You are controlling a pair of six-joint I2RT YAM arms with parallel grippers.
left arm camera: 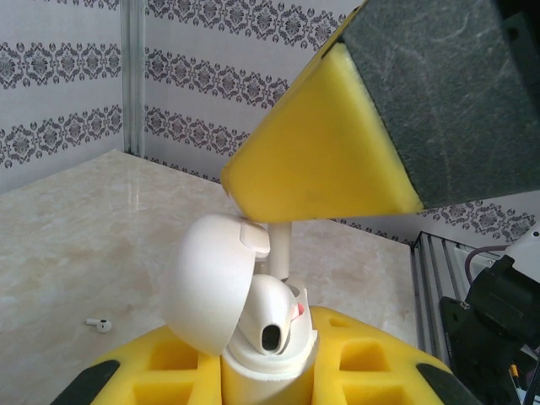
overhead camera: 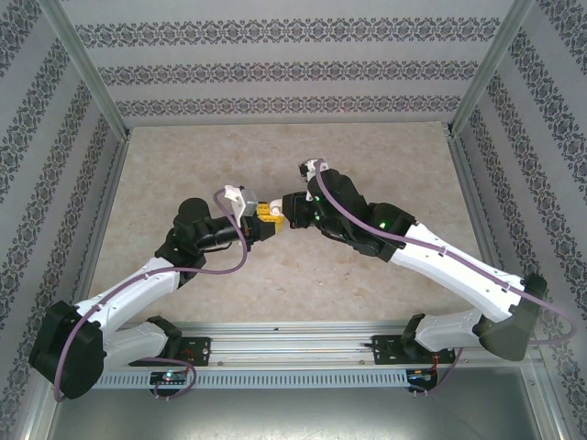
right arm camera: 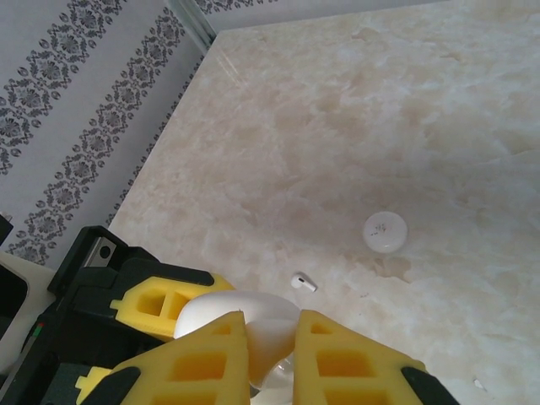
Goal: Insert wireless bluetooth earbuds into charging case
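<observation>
We see the two arms meeting over the middle of the desk [overhead camera: 303, 284], their grippers tip to tip.

The left gripper [left arm camera: 270, 386] is closed on the charging case [left arm camera: 268, 361]. In the left wrist view the case's white body sits upright between the two yellow fingers [left arm camera: 160, 364], pinched at its sides. Its lid [left arm camera: 207, 287] is swung open to the left.

The right gripper [right arm camera: 272, 359] comes at the case from above. In the left wrist view one of its yellow fingertips [left arm camera: 321, 160] hangs directly over the open mouth of the case. A thin white stem, which we take to be the earbud [left arm camera: 280, 246], runs straight up from the mouth to the underside of that fingertip. At the foot of the stem a rounded white part with a dark hole rests in the mouth of the case. We cannot tell whether it is seated in its socket.

In the right wrist view the right gripper's fingers stand almost together, leaving only a narrow slot. White plastic shows in that slot, but the gripper is not yet pinching the earbud by its stem.

A second earbud [right arm camera: 304, 283] lies loose on the desk, apart from both grippers and beyond the case as the right wrist camera sees it. Farther out on the desk sits a flat round white disc [right arm camera: 385, 231], well apart from the second earbud.
</observation>
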